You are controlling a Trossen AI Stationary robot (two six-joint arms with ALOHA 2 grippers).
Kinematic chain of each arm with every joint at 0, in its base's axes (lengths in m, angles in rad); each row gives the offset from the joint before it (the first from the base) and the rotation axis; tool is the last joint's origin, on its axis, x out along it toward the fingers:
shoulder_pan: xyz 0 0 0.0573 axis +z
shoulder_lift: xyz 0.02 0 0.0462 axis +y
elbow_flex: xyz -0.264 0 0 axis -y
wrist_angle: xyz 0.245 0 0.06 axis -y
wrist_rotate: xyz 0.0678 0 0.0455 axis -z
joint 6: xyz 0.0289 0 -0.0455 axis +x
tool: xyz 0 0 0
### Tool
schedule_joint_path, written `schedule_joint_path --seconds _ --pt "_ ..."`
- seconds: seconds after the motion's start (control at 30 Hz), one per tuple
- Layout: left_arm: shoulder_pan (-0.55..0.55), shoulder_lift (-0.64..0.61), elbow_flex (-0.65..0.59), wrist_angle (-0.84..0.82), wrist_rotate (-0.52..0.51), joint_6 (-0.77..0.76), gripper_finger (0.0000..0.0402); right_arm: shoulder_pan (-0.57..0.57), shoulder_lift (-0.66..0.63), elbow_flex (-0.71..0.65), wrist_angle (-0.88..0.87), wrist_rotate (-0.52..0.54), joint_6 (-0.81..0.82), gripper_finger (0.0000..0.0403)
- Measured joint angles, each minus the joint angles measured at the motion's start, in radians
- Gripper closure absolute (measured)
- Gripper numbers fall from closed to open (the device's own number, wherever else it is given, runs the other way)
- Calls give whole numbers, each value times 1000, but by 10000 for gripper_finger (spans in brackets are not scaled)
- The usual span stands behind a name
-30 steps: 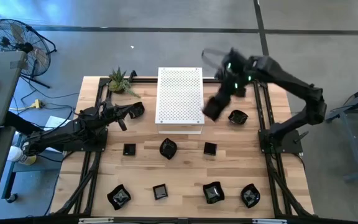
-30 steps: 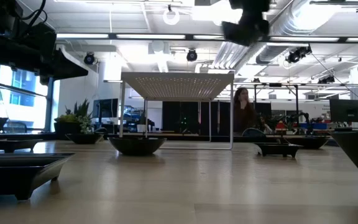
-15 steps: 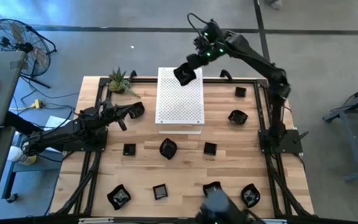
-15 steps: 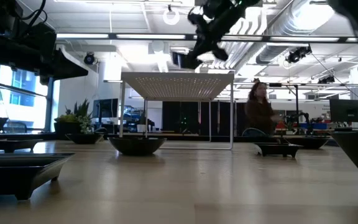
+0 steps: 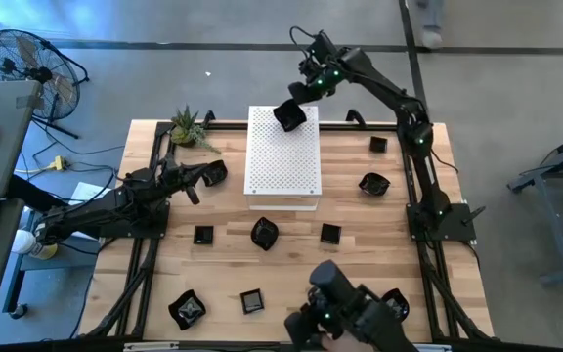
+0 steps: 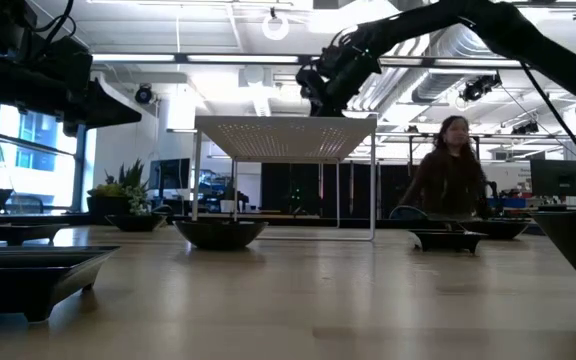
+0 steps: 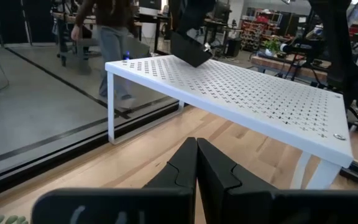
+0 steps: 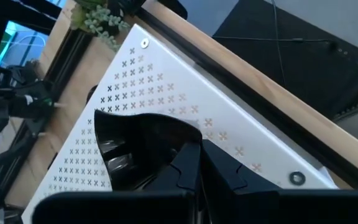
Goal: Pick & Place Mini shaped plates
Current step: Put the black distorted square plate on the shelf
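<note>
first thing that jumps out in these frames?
The right gripper, jaws shut on a black mini plate, is over the far edge of the white perforated board. Other mini shaped plates lie scattered over the wooden table nearer the camera. The left gripper is held, jaws shut, above the table left of the board.

Right gripper [image 5: 294, 106] carries its black plate [image 5: 289, 116] from beside the white board's [image 5: 282, 161] right edge, near the loose plates, up to the board's far edge; plate now hangs tilted just beneath the fingers. Person [image 6: 451, 168] in the background walks right. A dark camera-like object [image 5: 352, 313] enters at the table's near edge.
</note>
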Motion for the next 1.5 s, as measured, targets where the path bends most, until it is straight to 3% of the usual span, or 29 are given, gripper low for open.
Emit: schedule_joint_path --seconds 0.27,0.47,0.63,0.73,0.93,1.23,1.5 --pt "0 0 0 0 -4 0 401 19 0 0 21 11 -32 383" --pt "0 0 0 0 -6 0 401 35 0 -1 67 76 -69 355" --pt "0 0 0 0 -6 0 401 31 -1 -2 115 52 -103 335" --pt "0 0 0 0 -6 0 401 26 -23 -2 113 42 -148 343" --pt "0 0 0 -1 -6 0 401 26 -95 -1 11 63 -266 396" --pt "0 0 0 -1 -6 0 401 73 -113 -2 -291 45 -433 400" --pt "0 0 0 -1 -41 0 401 108 -105 -2 -315 67 -477 400"
